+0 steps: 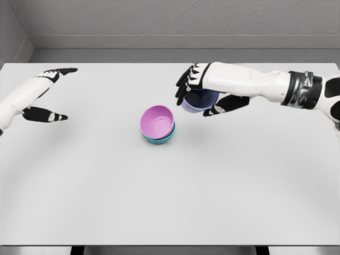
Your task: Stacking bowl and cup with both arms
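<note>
White table (170,202) carries a pink bowl (157,121) nested in a teal bowl (159,139) near its middle. Right hand (204,95) grips a lavender cup (198,100) just up-right of the bowls, tilted, so it is nearer. Left hand (45,95), fingers spread and empty, sits well left of them. No writing visible.

The stacked bowls (158,125) are the only obstacle on the worktop (170,207), at centre; bare surface lies all around them; the right hand (204,93) hangs just right, holding a cup (199,101).
</note>
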